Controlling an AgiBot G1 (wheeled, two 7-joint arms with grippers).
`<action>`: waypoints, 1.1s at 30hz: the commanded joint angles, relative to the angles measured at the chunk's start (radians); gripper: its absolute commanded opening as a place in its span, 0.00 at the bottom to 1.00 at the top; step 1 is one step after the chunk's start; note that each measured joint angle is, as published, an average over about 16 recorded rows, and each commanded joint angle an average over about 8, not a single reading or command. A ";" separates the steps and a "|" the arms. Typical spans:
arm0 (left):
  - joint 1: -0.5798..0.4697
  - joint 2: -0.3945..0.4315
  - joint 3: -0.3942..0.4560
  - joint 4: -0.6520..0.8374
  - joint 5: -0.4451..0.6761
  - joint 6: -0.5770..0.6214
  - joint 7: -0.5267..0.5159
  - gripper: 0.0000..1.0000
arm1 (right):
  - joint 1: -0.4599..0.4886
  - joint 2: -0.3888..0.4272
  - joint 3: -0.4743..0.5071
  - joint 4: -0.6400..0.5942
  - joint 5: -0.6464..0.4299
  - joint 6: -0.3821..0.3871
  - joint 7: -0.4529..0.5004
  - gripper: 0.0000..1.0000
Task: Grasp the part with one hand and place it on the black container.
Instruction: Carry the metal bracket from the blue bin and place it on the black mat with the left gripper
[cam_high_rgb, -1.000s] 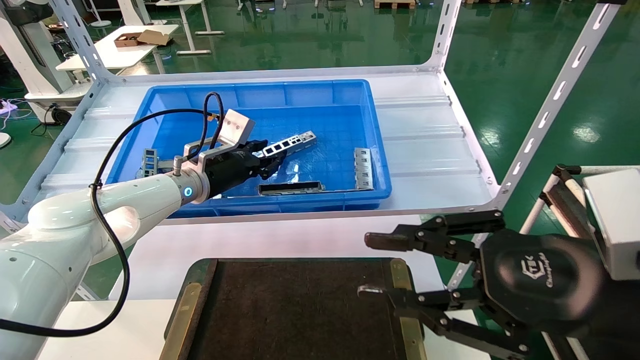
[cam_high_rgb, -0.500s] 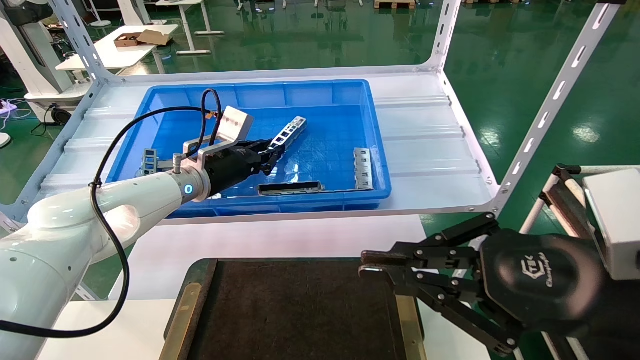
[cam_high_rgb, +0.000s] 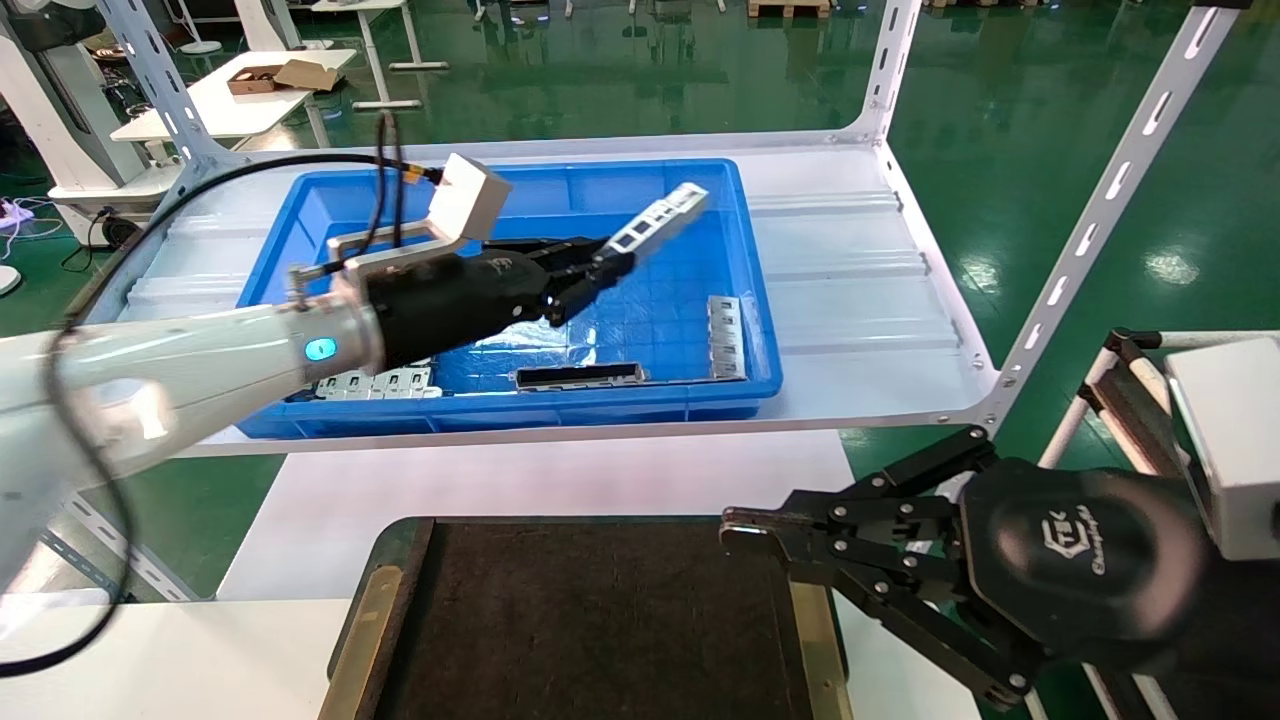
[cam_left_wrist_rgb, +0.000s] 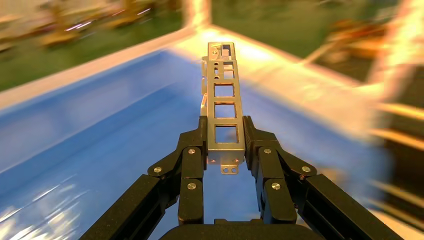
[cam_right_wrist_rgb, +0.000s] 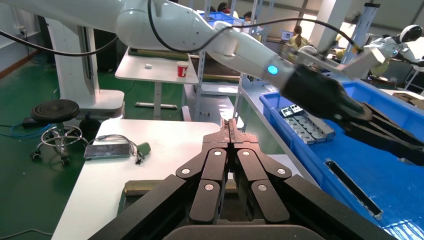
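Above blue bin (cam_high_rgb: 760, 300), left gripper (cam_high_rgb: 590, 272) clamps part (cam_high_rgb: 660, 215), raised.

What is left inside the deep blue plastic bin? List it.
In the deep blue plastic bin: a dark-faced flat bar, a grey slotted plate, pale plates. The left arm covers more.

My left gripper (cam_high_rgb: 590, 272) is now higher than one second ago and carries the part (cam_high_rgb: 655, 216) up from the floor of the blue bin (cam_high_rgb: 520, 412), toward the far right corner. The part points more upward now. My arm still hides most of the grey plates (cam_high_rgb: 378, 383) at the near left. My right gripper (cam_high_rgb: 735, 520), open before, is now closed.
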 joint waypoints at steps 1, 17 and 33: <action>0.001 -0.027 -0.003 -0.010 -0.010 0.105 0.005 0.00 | 0.000 0.000 0.000 0.000 0.000 0.000 0.000 0.00; 0.125 -0.247 -0.003 -0.244 -0.056 0.483 -0.097 0.00 | 0.000 0.000 -0.001 0.000 0.001 0.000 -0.001 0.00; 0.643 -0.487 0.007 -0.905 -0.195 0.364 -0.379 0.00 | 0.000 0.001 -0.002 0.000 0.001 0.001 -0.001 0.00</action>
